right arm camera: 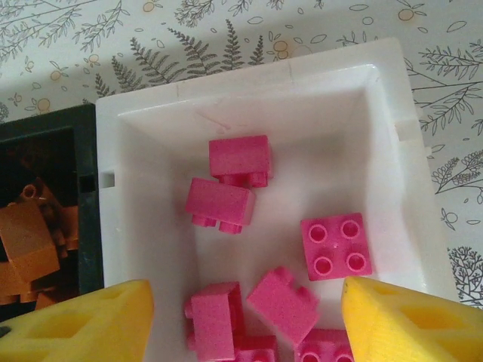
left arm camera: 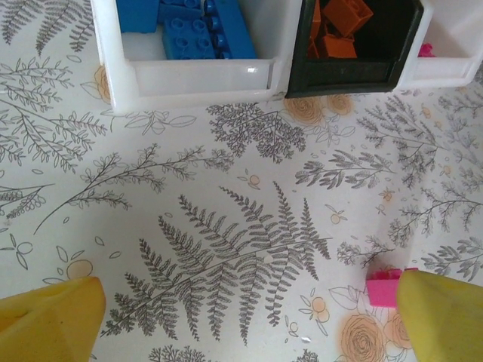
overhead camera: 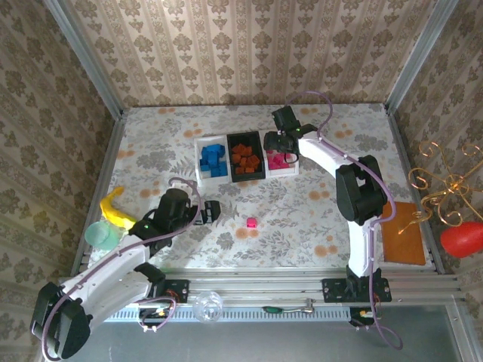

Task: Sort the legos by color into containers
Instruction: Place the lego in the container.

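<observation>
1. Right hand is over at the far side, hanging above the right white tray. Its fingers are spread with nothing between them, so it's released.
2. Pink bricks lie loose in that tray, some studs up, some tipped on their sides.
3. Middle black tray has the orange bricks, and the left white tray has the blue bricks.
4. Left hand is wide open and empty, over the tabletop on the near side of the trays.
5. One stray pink brick sits on the tabletop just right of the left hand, well apart from the trays.
</observation>
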You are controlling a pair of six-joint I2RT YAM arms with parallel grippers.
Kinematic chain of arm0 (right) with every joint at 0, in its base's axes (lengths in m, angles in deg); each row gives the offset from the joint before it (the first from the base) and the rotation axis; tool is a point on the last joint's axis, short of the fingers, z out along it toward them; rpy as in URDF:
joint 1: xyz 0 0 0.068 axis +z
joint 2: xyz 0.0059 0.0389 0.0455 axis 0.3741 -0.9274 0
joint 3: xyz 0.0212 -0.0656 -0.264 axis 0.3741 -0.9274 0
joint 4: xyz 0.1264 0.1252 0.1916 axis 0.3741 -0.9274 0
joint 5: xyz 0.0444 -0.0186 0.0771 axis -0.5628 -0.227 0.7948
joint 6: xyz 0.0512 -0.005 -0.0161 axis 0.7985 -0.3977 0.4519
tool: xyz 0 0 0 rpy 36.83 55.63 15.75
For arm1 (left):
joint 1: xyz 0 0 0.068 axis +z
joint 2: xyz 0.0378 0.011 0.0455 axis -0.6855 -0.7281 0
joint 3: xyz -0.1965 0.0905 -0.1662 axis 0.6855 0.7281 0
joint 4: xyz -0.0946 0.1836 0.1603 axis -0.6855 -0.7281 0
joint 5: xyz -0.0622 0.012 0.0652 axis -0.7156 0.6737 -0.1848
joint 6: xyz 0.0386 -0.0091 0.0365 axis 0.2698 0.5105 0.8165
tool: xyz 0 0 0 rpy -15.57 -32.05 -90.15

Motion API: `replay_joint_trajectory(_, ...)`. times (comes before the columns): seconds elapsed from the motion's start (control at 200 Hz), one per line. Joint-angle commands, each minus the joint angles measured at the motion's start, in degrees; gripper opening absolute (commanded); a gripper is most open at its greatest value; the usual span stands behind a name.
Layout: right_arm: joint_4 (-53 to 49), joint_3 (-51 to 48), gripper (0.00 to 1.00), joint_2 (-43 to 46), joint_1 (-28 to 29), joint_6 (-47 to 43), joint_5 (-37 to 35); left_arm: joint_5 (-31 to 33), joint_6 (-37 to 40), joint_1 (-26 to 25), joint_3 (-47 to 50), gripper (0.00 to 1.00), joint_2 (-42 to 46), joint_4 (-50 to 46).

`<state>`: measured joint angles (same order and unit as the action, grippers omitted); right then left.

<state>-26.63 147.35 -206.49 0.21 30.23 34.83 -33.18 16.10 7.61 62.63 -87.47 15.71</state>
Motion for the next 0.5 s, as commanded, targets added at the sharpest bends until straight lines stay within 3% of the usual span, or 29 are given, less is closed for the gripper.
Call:
replay_joint_trajectory(0.0, -1.6, -0.2, 0.7, 3.6, 1.2, 0.4, -0.4, -0.4, -1.2, -0.3, 0.7, 1.0, 1.1, -1.1)
replay_joint_trajectory(0.495, 5.8, -23.6, 0.74, 26.9, 17.1, 0.1, -6.0, 1.0, -0.7, 0.1, 0.9, 1.0, 1.9, -1.0)
